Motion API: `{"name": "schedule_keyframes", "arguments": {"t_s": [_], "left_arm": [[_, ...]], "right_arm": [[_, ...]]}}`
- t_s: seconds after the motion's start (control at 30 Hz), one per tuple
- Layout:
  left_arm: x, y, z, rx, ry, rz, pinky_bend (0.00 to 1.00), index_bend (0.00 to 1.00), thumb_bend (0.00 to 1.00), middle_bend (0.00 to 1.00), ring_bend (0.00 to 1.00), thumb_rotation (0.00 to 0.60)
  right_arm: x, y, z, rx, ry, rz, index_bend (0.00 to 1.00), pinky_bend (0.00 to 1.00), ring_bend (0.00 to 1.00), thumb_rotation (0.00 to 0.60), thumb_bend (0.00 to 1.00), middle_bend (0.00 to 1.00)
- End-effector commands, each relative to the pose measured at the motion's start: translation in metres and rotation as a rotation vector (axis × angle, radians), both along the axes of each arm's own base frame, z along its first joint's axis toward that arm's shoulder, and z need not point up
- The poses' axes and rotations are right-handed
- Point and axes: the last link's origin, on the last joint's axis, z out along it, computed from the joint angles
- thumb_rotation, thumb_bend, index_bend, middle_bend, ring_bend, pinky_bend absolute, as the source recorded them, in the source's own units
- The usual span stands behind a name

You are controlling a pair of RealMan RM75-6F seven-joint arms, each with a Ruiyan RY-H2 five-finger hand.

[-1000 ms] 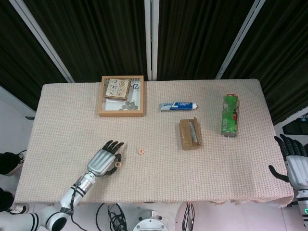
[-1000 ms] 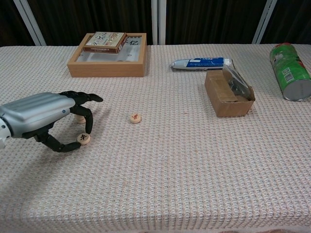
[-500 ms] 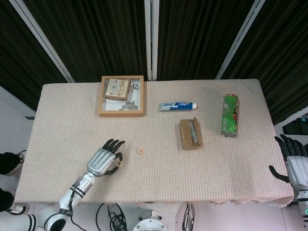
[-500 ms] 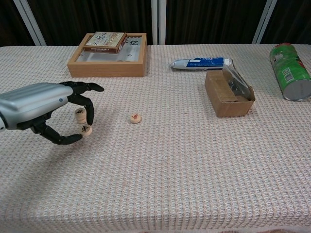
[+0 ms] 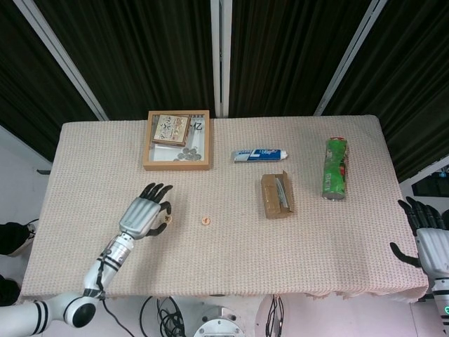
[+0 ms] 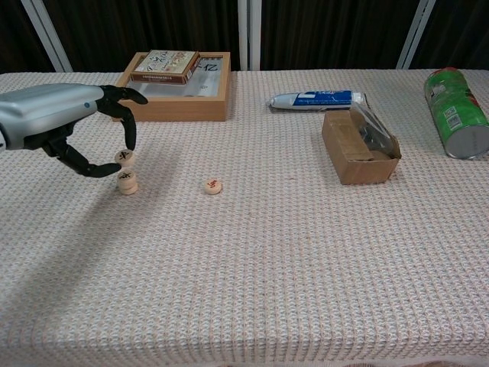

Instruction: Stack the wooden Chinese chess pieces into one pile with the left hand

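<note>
Left hand (image 6: 57,122) pinches chess piece (image 6: 124,158) above second piece (image 6: 127,182); third piece (image 6: 213,186) lies apart.

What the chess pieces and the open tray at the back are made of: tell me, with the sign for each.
Chess pieces: apparently pale, smooth wood, matte discs with inked characters. The left hand pinches one above another.
Tray: seemingly light wood, judging by its thick, evenly tan frame walls; the grain is too small to confirm.
</note>
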Motion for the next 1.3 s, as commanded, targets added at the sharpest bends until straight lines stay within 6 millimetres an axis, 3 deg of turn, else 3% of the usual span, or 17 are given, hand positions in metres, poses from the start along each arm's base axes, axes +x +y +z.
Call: {"name": "schedule_keyframes", "arguments": {"t_s": [0.03,0.6,0.97,1.3], "left_arm": [[-0.002,0.005,-0.005,-0.006,0.025,0.009,0.0,0.51,0.31,0.06,0.0,0.6],[-0.013,0.005,-0.016,-0.025,0.051,0.034,0.0,0.5,0.31,0.06,0.0,0.6],[-0.013,0.004,-0.012,-0.02,0.03,0.03,0.0,0.38,0.31,0.06,0.0,0.6],[-0.009,0.0,-0.006,-0.008,0.005,0.019,0.0,0.36,0.31,0.05,0.0,0.6]], "right_arm": [[-0.001,0.0,0.0,-0.001,0.002,-0.002,0.0,0.0,0.0,0.6,0.22,0.0],[-0.002,-0.001,0.002,-0.004,0.011,-0.008,0.0,0.0,0.0,0.6,0.22,0.0],[-0.002,-0.001,0.001,-0.002,0.013,-0.007,0.0,0.0,0.0,0.6,0.22,0.0],[-0.002,-0.001,0.001,-0.003,0.014,-0.011,0.0,0.0,0.0,0.6,0.22,0.0]]}}
